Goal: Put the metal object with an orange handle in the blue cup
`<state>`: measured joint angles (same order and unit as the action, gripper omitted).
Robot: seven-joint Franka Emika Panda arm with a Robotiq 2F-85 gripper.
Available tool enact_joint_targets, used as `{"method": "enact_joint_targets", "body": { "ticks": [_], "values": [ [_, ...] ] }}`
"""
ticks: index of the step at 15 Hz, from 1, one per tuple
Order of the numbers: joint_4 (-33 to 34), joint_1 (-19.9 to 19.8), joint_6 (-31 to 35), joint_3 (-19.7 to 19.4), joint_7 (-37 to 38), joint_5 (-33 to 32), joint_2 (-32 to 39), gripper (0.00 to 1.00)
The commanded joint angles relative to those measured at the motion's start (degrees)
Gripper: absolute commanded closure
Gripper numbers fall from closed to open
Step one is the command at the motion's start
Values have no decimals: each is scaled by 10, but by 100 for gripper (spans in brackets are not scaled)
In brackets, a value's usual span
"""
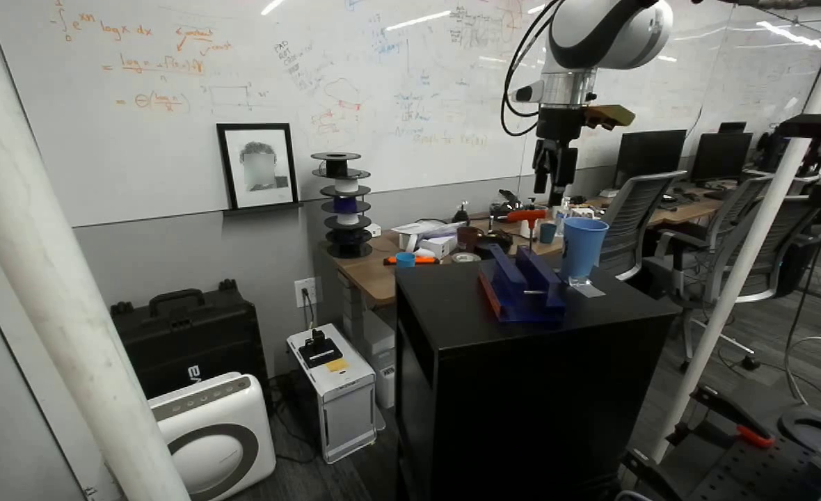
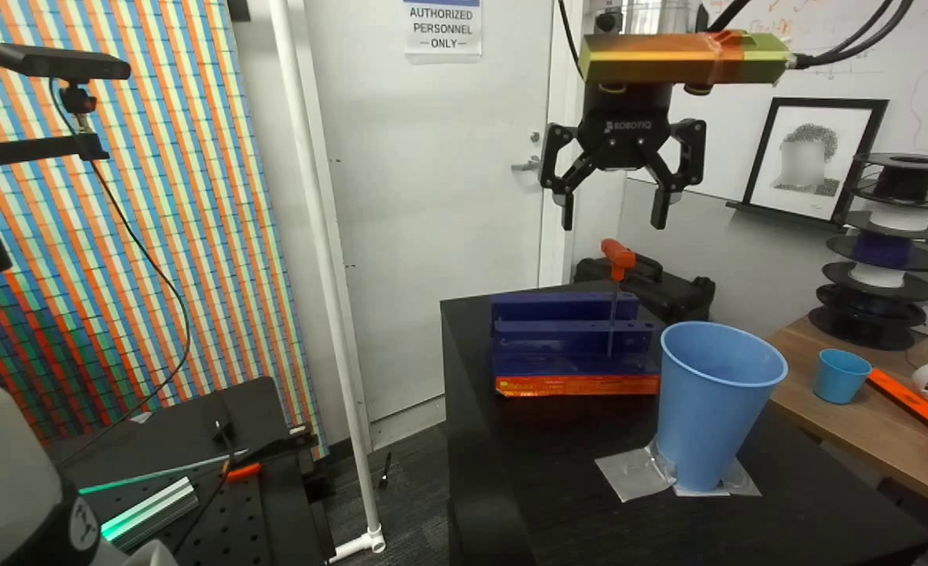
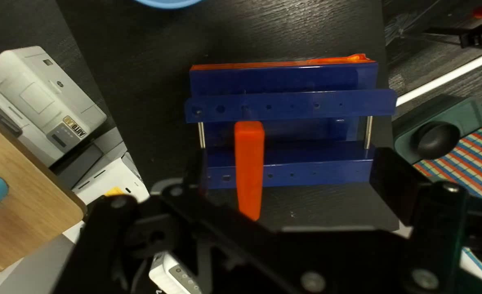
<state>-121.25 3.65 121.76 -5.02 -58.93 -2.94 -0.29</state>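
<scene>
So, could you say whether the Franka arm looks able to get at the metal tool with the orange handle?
Probably yes: the open black end effector hangs above, the tool's orange handle stands above the long dark-blue rack, and nothing visible blocks the way.

Downward wrist view, cabinet (image 1: 529, 396) in both exterior views

Lower than the matt fingers (image 2: 660, 209), the table (image 3: 306, 36) looks wood-grained, the rack (image 3: 290, 104) glossy with metal pins (image 3: 368, 132), the tool (image 2: 615, 301) metal under a smooth plastic handle (image 2: 618, 258), and the cup (image 2: 709, 417) smooth plastic.
</scene>
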Motion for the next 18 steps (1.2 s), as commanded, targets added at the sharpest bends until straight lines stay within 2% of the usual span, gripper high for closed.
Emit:
{"method": "enact_joint_targets", "body": {
  "ticks": [1, 2, 3, 4, 6, 11, 13, 14, 18],
  "values": [
    [71, -21, -29, 17, -39, -1, 62, 0],
    [82, -25, -34, 21, -40, -1, 75, 25],
    [89, -29, -36, 24, -44, -2, 85, 27],
    [95, -32, -37, 27, -48, -3, 93, 34],
    [107, -37, -41, 33, -54, -6, 109, 51],
    [111, -40, -50, 47, -51, -23, 117, 88],
    [102, -37, -47, 51, -47, -38, 102, 92],
    [97, -35, -45, 53, -45, -47, 93, 87],
    [77, -29, -41, 66, -44, -69, 42, 87]
  ]
}}
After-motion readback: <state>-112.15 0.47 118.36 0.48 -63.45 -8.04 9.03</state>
